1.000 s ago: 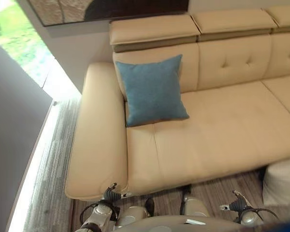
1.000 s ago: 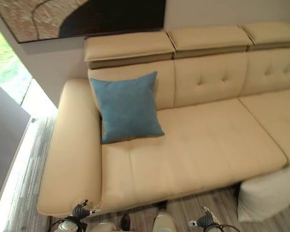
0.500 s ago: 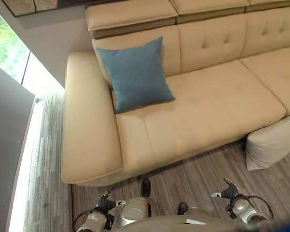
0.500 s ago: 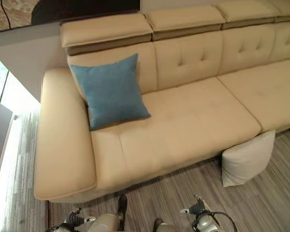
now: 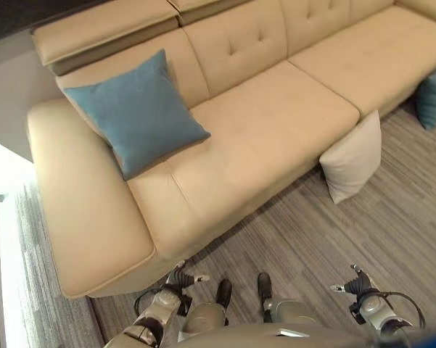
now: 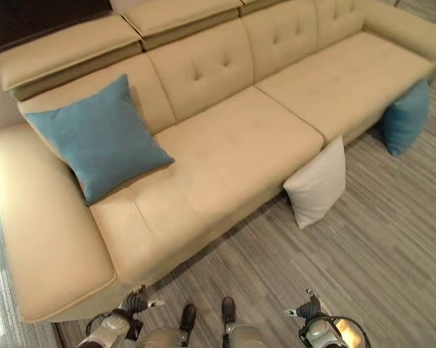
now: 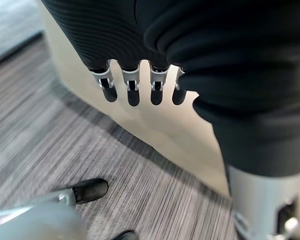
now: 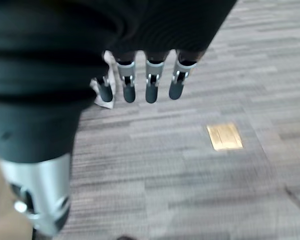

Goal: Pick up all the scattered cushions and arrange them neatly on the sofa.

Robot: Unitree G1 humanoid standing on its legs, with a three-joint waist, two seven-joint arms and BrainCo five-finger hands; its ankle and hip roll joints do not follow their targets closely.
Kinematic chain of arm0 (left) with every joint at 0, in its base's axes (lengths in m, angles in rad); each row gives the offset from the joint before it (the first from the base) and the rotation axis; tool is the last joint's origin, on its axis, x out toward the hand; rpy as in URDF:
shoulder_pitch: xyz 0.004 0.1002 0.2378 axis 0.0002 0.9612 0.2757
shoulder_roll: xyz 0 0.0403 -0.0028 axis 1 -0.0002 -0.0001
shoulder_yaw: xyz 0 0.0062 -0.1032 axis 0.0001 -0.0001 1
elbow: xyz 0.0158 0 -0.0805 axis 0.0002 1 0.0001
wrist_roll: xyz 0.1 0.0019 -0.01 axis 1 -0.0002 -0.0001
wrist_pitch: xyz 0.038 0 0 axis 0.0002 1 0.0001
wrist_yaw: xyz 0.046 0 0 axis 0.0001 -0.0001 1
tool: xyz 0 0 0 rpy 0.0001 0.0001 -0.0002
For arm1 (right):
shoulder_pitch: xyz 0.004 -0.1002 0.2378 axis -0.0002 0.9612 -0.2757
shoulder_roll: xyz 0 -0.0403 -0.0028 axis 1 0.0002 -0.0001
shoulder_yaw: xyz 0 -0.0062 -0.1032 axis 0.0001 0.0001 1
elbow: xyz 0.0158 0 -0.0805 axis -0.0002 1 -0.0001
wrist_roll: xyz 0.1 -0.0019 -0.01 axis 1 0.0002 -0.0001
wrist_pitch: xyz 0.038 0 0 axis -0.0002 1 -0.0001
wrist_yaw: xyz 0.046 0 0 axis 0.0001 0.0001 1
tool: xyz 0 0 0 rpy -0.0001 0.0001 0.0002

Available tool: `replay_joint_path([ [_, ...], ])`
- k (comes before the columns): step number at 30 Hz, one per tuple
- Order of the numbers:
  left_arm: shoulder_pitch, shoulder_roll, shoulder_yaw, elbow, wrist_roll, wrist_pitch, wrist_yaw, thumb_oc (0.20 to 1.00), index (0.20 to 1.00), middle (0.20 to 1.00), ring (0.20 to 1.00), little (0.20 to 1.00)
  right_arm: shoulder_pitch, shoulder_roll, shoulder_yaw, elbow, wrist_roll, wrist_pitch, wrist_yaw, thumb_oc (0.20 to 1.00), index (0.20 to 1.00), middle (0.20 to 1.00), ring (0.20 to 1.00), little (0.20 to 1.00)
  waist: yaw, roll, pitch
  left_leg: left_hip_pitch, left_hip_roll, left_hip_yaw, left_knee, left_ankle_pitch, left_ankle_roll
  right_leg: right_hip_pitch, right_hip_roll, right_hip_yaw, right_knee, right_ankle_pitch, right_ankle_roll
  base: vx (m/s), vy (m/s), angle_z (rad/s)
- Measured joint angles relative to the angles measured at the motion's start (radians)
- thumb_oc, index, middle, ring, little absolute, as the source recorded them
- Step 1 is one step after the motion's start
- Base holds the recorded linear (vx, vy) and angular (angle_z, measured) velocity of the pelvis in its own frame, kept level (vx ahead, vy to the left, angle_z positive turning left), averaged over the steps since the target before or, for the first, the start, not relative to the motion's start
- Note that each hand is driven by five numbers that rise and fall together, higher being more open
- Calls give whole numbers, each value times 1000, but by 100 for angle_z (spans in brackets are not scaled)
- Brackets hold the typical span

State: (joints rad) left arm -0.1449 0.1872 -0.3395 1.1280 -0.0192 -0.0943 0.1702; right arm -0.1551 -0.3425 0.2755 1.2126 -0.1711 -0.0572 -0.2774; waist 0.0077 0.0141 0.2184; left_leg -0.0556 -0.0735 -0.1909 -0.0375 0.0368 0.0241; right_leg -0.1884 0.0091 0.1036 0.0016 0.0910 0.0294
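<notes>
A blue cushion (image 5: 134, 112) leans upright against the backrest at the left end of the beige sofa (image 5: 276, 109). On the floor, a cream cushion (image 5: 353, 158) stands propped against the sofa's front. Farther right, a second blue cushion (image 6: 406, 116) also rests on the floor against the sofa. My left hand (image 7: 133, 92) hangs low near the sofa's left front corner, fingers straight, holding nothing. My right hand (image 8: 150, 85) hangs over the bare floor, fingers straight and empty, with the cream cushion showing past its fingers.
Grey wood-look flooring (image 5: 377, 239) stretches in front of the sofa. The wide armrest (image 5: 80, 217) closes the sofa's left end, with a bright window strip (image 5: 0, 181) beyond it. A brass floor plate (image 8: 224, 136) lies below my right hand.
The whole picture has shifted, so the camera turned right and drew back from the sofa. The second blue cushion has come into view. Both hands hang as before.
</notes>
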Motion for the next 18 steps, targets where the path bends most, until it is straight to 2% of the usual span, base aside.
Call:
replay_joint_path([
  [2, -1, -2, 0, -6, 0, -2, 1, 1000, 1000, 1000, 1000, 1000, -3, 19, 3, 0, 0, 7, -1, 1000, 1000, 1000, 1000, 1000, -2, 14, 29, -6, -4, 85, 7, 6, 38, -27, -45, -69, 32, -24, 46, -254, 114, -133],
  [3, 2, 4, 16, -6, 0, -1, 2, 1000, 1000, 1000, 1000, 1000, -3, 36, 8, 5, -1, 8, -1, 1000, 1000, 1000, 1000, 1000, -2, 16, 37, -28, 0, 142, 21, 24, 56, -69, -68, -157, 87, -46, 58, -209, 80, -158],
  [4, 10, 27, 45, 5, 1, 0, 2, 1000, 1000, 1000, 1000, 1000, -2, 71, 9, 21, 0, 10, 1, 1000, 1000, 1000, 1000, 1000, 39, 9, 51, -51, 22, 225, 41, 17, 63, -131, -128, -378, 248, -99, 59, -169, 27, -153],
  [5, 18, 29, 48, 16, 2, 3, 2, 1000, 1000, 1000, 1000, 1000, 8, 62, 1, 22, -1, 10, -2, 1000, 1000, 1000, 1000, 1000, 44, 11, 53, -52, 25, 242, 40, 13, 79, -117, -167, -457, 286, -109, 64, -142, -3, -155],
  [6, 52, 33, 93, 29, 10, 1, 1, 1000, 1000, 1000, 1000, 1000, 14, 51, 13, 26, -4, 13, 1, 1000, 1000, 1000, 1000, 1000, 44, 7, 51, -46, 43, 296, 42, 24, 81, -80, -214, -559, 377, -166, 53, -100, -34, -109],
  [7, 79, 40, 124, 35, 11, 3, 2, 1000, 1000, 1000, 1000, 1000, 14, 51, 21, 16, -8, 9, 3, 1000, 1000, 1000, 1000, 1000, 64, 7, 47, -40, 68, 321, 45, 12, 83, -44, -225, -596, 439, -213, 59, -29, -81, -117],
  [8, 100, 59, 125, 46, 11, 9, 2, 1000, 1000, 1000, 1000, 1000, 23, 51, 20, -1, -9, 8, 3, 1000, 1000, 1000, 1000, 1000, 76, -1, 44, -35, 85, 340, 41, 10, 76, 13, -218, -581, 444, -243, 71, -29, -155, -96],
  [9, 108, 68, 123, 57, 13, 11, 0, 1000, 1000, 1000, 1000, 1000, 30, 51, 18, -1, -9, 8, 3, 1000, 1000, 1000, 1000, 1000, 83, -14, 37, -37, 87, 344, 43, 3, 62, 65, -212, -569, 395, -277, 85, 12, -260, -89],
  [10, 118, 69, 117, 65, 32, 12, 4, 1000, 1000, 1000, 1000, 1000, 45, 50, 8, -4, -9, 8, 4, 1000, 1000, 1000, 1000, 1000, 92, -21, 19, -39, 108, 337, 27, 11, -2, 102, -141, -503, 248, -287, 35, 70, -296, -94],
  [11, 139, 64, 107, 65, 34, 13, 4, 1000, 1000, 1000, 1000, 1000, 50, 47, 9, -12, -8, 7, 3, 1000, 1000, 1000, 1000, 1000, 98, -17, -16, -66, 138, 303, 29, 22, -56, 89, -85, -472, 206, -267, 18, 101, -286, -84],
  [12, 130, 66, 107, 65, 35, 13, 5, 1000, 1000, 1000, 1000, 1000, 59, 43, 8, -18, -7, 7, 1, 1000, 1000, 1000, 1000, 1000, 91, -16, -19, -70, 148, 281, 39, 45, -65, 93, -62, -474, 200, -256, 1, 103, -253, -42],
  [13, 129, 65, 106, 65, 39, 13, 5, 1000, 1000, 1000, 1000, 1000, 76, 40, 7, -18, -6, 7, 1, 1000, 1000, 1000, 1000, 1000, 91, -13, -24, -73, 159, 273, 52, 56, -68, 92, -51, -476, 209, -264, -13, 63, -193, 6],
  [14, 115, 65, 105, 63, 39, 12, 5, 1000, 1000, 1000, 1000, 1000, 91, 37, 6, -15, -4, 7, 0, 1000, 1000, 1000, 1000, 1000, 88, -13, -25, -89, 168, 260, 87, 60, -86, 82, -46, -477, 222, -284, -45, 55, -141, 16],
  [15, 91, 63, 106, 58, 38, 11, 4, 1000, 1000, 1000, 1000, 1000, 104, 38, 3, -16, 1, 7, -3, 1000, 1000, 1000, 1000, 1000, 88, -26, -27, -138, 162, 236, 159, 81, -126, 63, -51, -471, 235, -294, -76, 59, -77, 4],
  [16, 80, 59, 105, 41, 37, 11, 4, 1000, 1000, 1000, 1000, 1000, 104, 37, 3, -17, 3, 7, -3, 1000, 1000, 1000, 1000, 1000, 97, -39, -28, -172, 153, 224, 205, 110, -145, 57, -59, -466, 225, -284, -103, 89, -70, -23],
  [18, 83, 46, 101, 30, 32, 9, 4, 1000, 1000, 1000, 1000, 1000, 101, 28, 4, -17, 4, 7, -7, 1000, 1000, 1000, 1000, 1000, 96, -41, -24, -180, 127, 167, 252, 89, -138, 88, -51, -443, 185, -252, -115, 153, -58, -37],
])
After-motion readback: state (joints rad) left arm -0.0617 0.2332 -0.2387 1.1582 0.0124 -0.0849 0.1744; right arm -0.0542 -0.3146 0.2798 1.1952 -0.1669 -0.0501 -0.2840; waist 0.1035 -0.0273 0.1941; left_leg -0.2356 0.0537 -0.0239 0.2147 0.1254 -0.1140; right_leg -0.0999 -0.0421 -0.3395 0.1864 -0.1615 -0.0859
